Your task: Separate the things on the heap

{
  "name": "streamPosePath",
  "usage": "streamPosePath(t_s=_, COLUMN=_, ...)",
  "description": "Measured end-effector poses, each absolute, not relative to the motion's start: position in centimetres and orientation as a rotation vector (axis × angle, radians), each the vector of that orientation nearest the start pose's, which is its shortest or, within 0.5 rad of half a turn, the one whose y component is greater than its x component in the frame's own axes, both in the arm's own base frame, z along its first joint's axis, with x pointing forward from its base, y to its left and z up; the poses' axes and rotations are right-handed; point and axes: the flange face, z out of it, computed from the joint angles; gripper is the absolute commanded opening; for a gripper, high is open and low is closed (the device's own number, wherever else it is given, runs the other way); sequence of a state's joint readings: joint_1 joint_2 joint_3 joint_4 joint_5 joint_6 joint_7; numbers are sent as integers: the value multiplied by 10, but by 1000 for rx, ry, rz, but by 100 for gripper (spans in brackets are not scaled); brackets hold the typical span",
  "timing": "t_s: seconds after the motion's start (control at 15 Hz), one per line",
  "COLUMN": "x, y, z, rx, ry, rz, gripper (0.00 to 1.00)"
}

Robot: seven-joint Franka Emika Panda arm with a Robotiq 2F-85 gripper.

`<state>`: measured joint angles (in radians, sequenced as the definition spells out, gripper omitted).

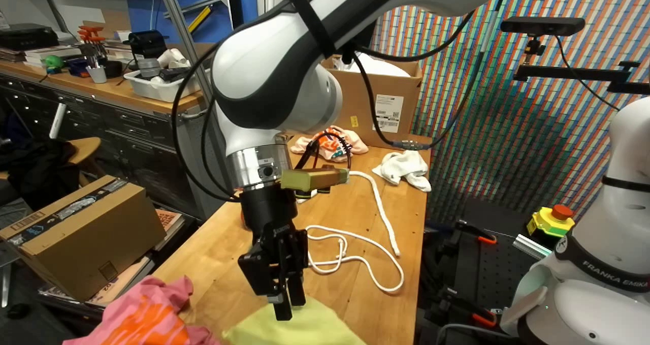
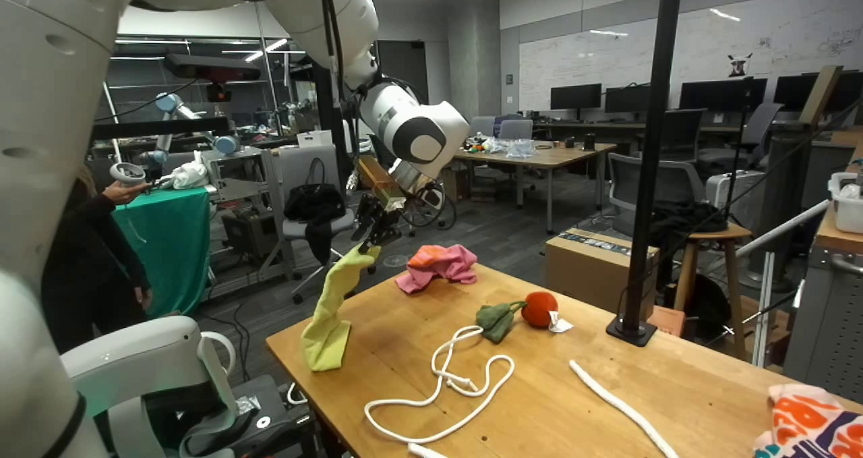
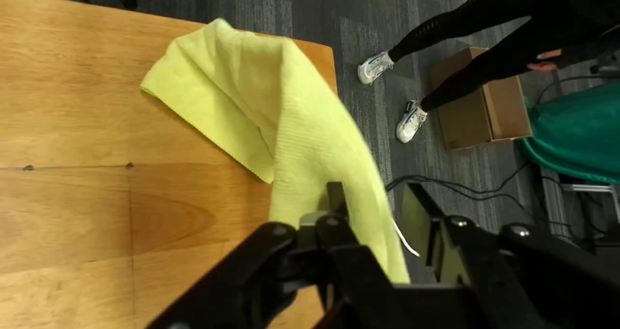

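Your claw (image 1: pixel 291 309): black, silver screws (image 3: pixel 520 230); above it, silver ring (image 1: pixel 247 168), white-and-black arm (image 1: pixel 249 55), black strap (image 1: pixel 311 22), looping cables (image 1: pixel 174 116).

Yellow-green cloth (image 2: pixel 330 309) rises near one desk (image 2: pixel 398 336) corner, crumpled pink-orange cloth (image 2: pixel 441 269) near the next. Farther along lie looped white rope (image 2: pixel 462 382), a red-and-green lump (image 2: pixel 539 308), patterned cloth (image 2: pixel 812 427), white cloth (image 1: pixel 403 169).

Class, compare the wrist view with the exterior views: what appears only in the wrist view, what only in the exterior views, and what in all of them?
Only the wrist view shows the white shoes.

Only the exterior views show the white rope and the pink cloth, each in both exterior views; a white cloth also shows in an exterior view.

All share the yellow cloth, the gripper and the wooden table.
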<state>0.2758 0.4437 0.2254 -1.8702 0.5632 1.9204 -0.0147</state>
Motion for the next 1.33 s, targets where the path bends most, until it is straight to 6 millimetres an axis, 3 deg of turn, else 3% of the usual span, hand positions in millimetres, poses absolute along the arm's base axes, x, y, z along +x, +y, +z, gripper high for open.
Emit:
streamPosePath(t_s=0.27, x=511, y=311, z=268, rx=-2594, ry=-254, rz=693, gripper=99)
streamPosePath(t_s=0.67, x=528, y=294, z=266, rx=-2730, ry=-245, rz=589, gripper=100)
streamPosePath(t_s=1.0, x=568, y=260, z=266, rx=-2932, ry=-218, rz=276, gripper=100)
streamPosePath(t_s=1.33, x=602, y=233, z=264, rx=-3027, ry=-116, rz=-42, gripper=100)
